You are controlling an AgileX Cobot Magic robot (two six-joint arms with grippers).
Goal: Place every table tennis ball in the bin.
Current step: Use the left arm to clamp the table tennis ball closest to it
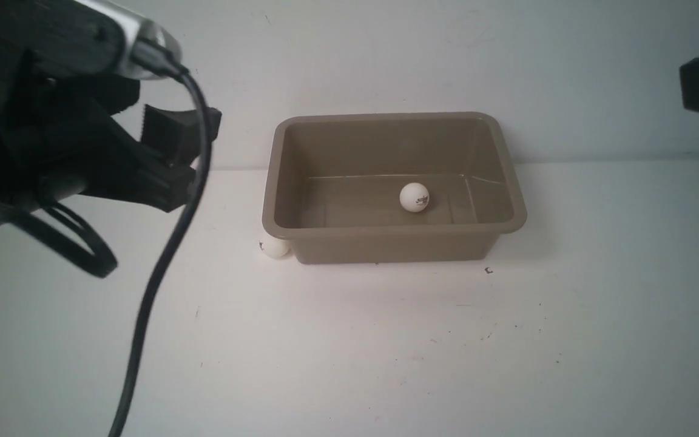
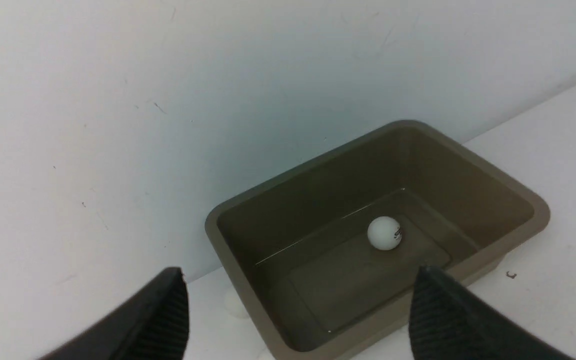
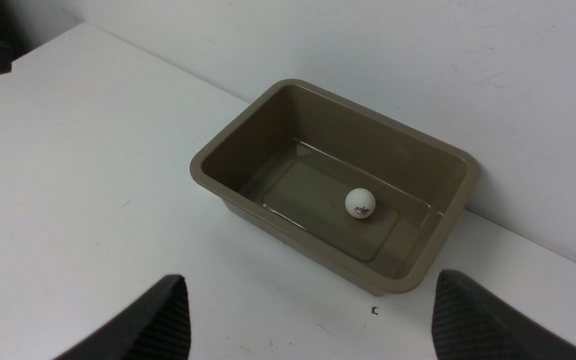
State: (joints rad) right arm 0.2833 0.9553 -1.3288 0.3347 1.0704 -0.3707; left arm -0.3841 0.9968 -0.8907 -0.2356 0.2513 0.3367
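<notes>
The table tennis balls are not all in the front view: one (image 1: 414,197) lies on the floor of the bin (image 1: 386,116), right of centre, and a second (image 1: 275,247) sits on the table (image 1: 386,352) at the bin's near-left corner, touching the wall and partly tucked under the flared rim. Only your left wrist view shows a third, beside the bin's left wall, so look for it before you commit an arm.

Your left gripper (image 2: 299,277) hangs high on the left, well apart from the table, its jaws spread wide with nothing between them. Your right gripper (image 3: 310,277) is equally wide and empty, off to the right. The loose balls are on the left side, so they look like the left arm's job.

The rim overhang is the difficulty. A straight drop from above would likely strike the rim or trap the ball against the wall. Come in low from the near-left instead, with one finger on the ball's near side and the other on its far side, running along the bin's left wall, not across it. Close gently; the ball is smooth and light and may squirt out under a hard squeeze or roll away at a touch. Once you have it, lift clear of the rim before you move over the bin, and release low so it does not bounce out.
</notes>
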